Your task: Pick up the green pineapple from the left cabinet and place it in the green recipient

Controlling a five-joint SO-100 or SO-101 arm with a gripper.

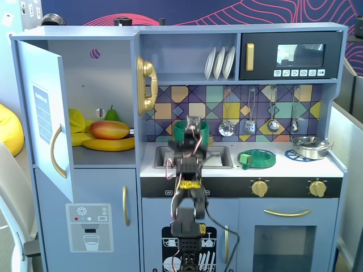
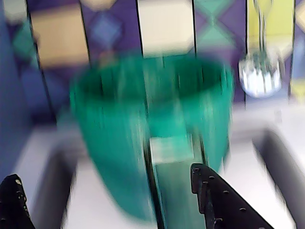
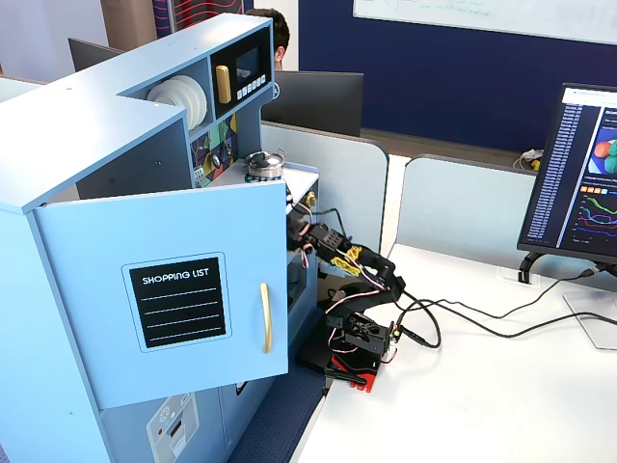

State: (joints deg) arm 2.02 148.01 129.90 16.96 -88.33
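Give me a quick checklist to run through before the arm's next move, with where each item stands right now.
1. Cabinet door open: ok.
2. Gripper open: ok, its fingers stand wide apart in the wrist view.
3. Gripper empty: ok, though the green pot's handle shows between the fingers.
4. Green pineapple in sight: not ok. The shelf shows only a mango, bananas and a pear.
5. Green pot upright with its mouth free: ok, it stands just ahead of the gripper.
6. Wrist picture sharp: not ok, it is blurred.
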